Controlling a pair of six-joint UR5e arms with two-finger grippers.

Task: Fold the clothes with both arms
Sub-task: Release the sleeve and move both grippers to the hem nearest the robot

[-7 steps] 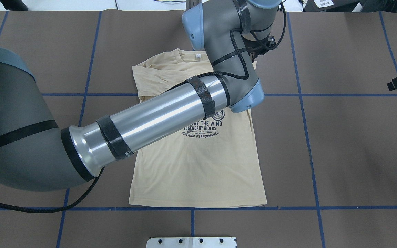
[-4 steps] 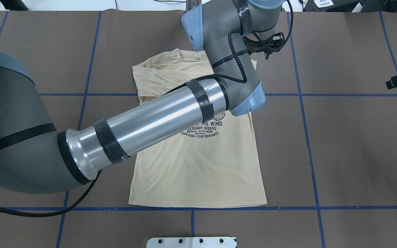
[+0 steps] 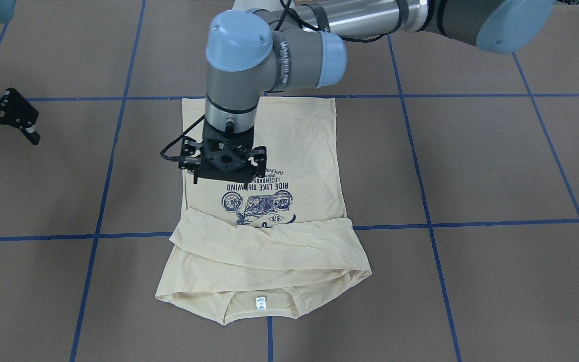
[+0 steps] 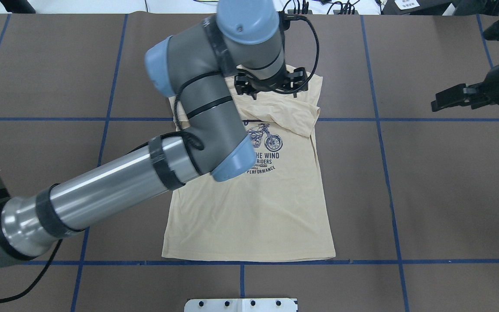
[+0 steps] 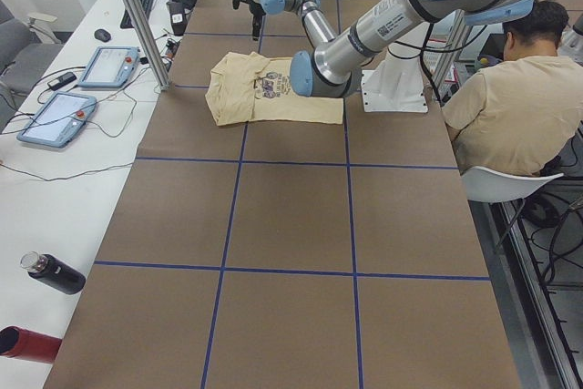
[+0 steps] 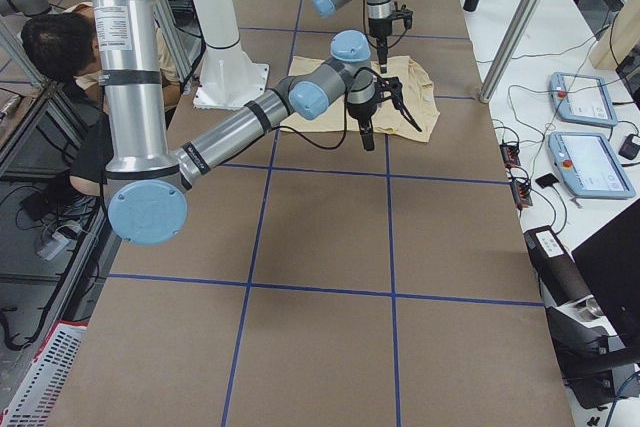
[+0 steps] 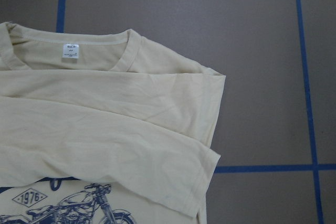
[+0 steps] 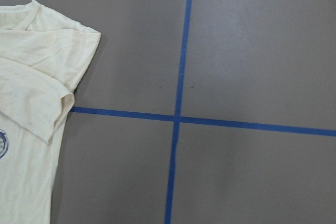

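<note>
Brown table (image 4: 440,186), gridded with blue tape lines (image 4: 405,119): my left arm (image 4: 115,195) reaches across from its own side. In the overhead view its forearm and wrist block the collar and one shoulder of the T-shirt (image 4: 254,216). The white pedestal plate (image 4: 241,304) shows at the near edge.

Off to the side, a person (image 5: 496,102) in a cream top sits on a white chair beside my base. Two control tablets (image 5: 55,117) lie on the white bench along the table's far side. A black bottle (image 5: 55,273) and a red bottle (image 5: 25,342) lie nearer the side camera.

My left gripper (image 3: 224,163) hangs above the shirt's upper half, clear of the cloth. Its fingers are parted wide. My right gripper (image 3: 7,140) hovers over bare table well apart from the shirt, fingers spread and holding nothing.

The pale cream-yellow shirt lies front up at the table's middle. Its hem runs along a tape line on my side and its collar points away from me. A folded-in band of sleeve fabric (image 3: 269,244) lies across the chest, covering the top edge of the navy motorcycle print (image 4: 267,138). The small white neck label (image 3: 261,302) shows inside the collar.
</note>
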